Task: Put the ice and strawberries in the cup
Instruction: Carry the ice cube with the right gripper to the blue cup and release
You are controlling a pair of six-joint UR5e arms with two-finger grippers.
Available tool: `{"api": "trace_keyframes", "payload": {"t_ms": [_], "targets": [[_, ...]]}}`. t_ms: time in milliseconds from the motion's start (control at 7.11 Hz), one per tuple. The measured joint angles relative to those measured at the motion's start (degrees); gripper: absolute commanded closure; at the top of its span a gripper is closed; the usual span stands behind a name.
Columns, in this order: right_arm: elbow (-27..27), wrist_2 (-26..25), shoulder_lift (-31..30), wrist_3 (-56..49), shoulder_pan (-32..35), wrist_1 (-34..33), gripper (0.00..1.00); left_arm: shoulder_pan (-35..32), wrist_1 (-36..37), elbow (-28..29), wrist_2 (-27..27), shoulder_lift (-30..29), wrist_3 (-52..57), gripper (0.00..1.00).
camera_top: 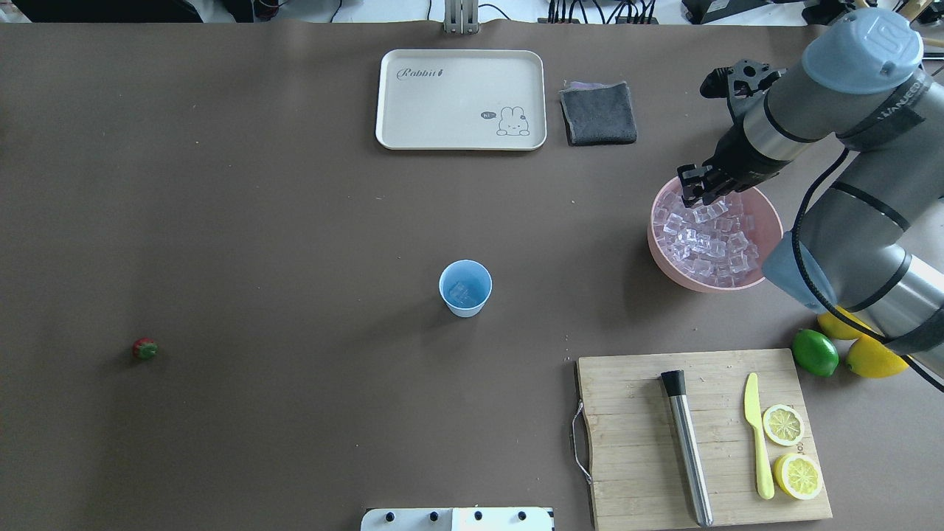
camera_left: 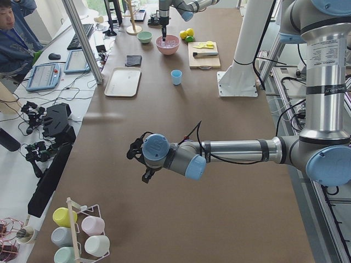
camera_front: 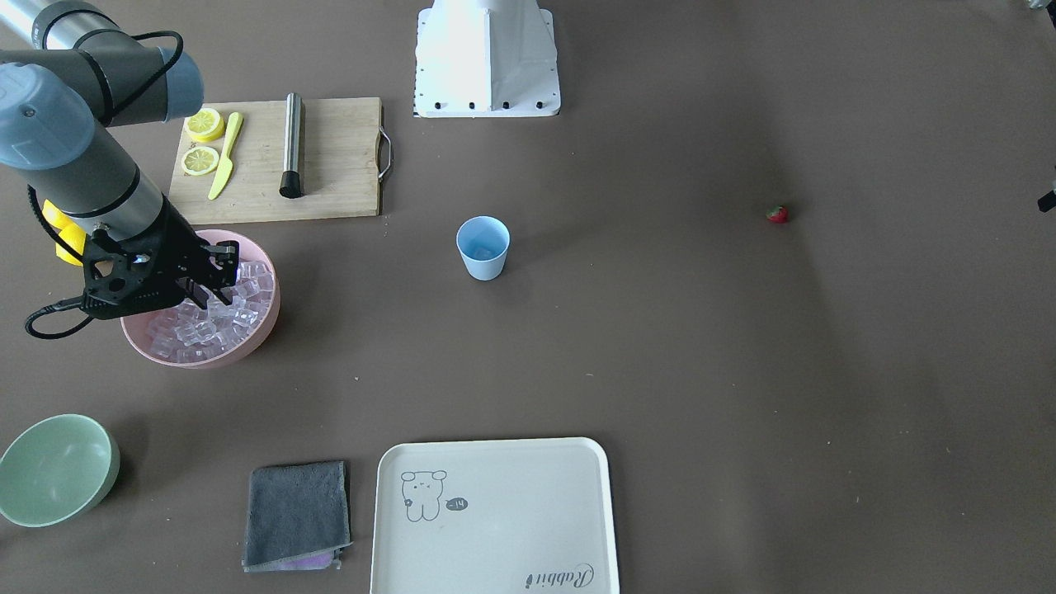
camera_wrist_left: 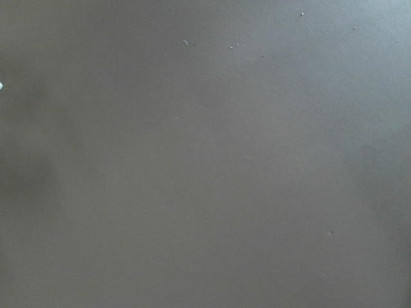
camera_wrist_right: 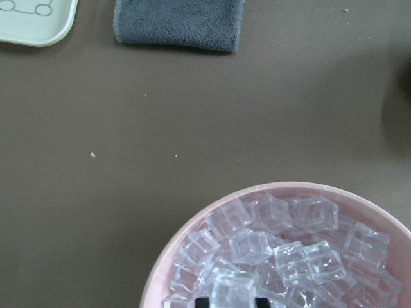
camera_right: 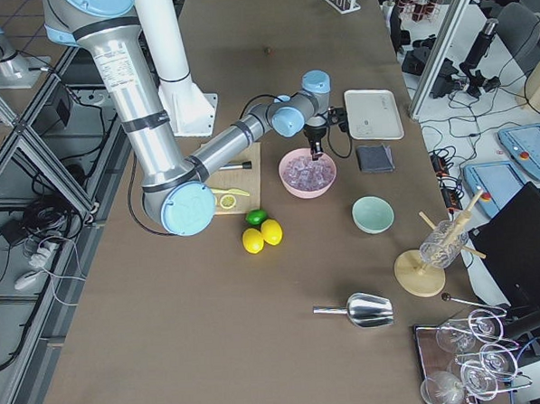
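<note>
Because the right gripper [camera_top: 697, 190] hangs above the pink bowl [camera_top: 700, 286], the coming move turns on one thing: where the cup [camera_front: 483, 266] lies from the fingers. In the wrist view the two dark fingertips [camera_wrist_right: 202, 301] stand on both sides of one cube [camera_wrist_right: 232, 285], which looks raised above the rest of the ice [camera_top: 708, 243]. I judge they are clamped on it, but only the very tips show at the lower edge, so the contact itself is hard to confirm.

From the bowl, the cup stands well apart, toward the middle of the table and a little closer to the robot's base. It is upright with its mouth open upward. The carry would therefore go sideways to the robot's left and slightly back. Something pale lies at the cup's bottom, maybe ice; I cannot be sure.

Farther on, the strawberry [camera_top: 144, 349] lies alone on the bare table at the robot's left side, far from the cup. The left gripper [camera_left: 138, 159] appears only in the side view, over the table's left end, so I judge it is the nearer one for the berry. Whether its fingers are apart or together, I cannot tell, and its wrist camera shows only table.
</note>
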Motion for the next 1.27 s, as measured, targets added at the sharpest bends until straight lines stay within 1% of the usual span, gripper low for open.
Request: {"api": "trace_keyframes", "payload": {"t_ms": [141,281,422,562,844,984,1125,1266], "targets": [[1.3,0.5,2.3,2.9,-0.1,-3.1,1.00,0.1,0.0,0.0,0.0,0.0,0.0,0.01],[1.9,0.4,5.6,9.5,-1.7,-5.2,1.00,0.1,0.0,0.0,0.0,0.0,0.0,0.01],[2.1,-1.3,9.3,18.0,-4.9,-6.2,1.00,0.1,0.0,0.0,0.0,0.0,0.0,0.01],[1.9,-5.0,12.7,26.7,-9.0,-6.6,1.00,0.2,0.0,0.0,0.0,0.0,0.0,0.01],[0.5,-15.6,19.0,42.2,-18.5,-8.1,1.00,0.2,0.0,0.1,0.0,-0.2,-0.9,0.01],[-1.4,-20.3,22.4,47.4,-22.4,-9.6,1.00,0.3,0.0,0.1,-0.1,-0.3,-1.2,0.01],[-3.1,-23.5,24.5,50.2,-24.9,-10.5,1.00,0.3,0.0,0.1,-0.1,-0.3,-1.3,0.01],[-4.0,-25.0,25.3,51.3,-26.1,-10.8,0.71,0.3,0.0,0.1,-0.1,-0.3,-1.3,0.01]]}}
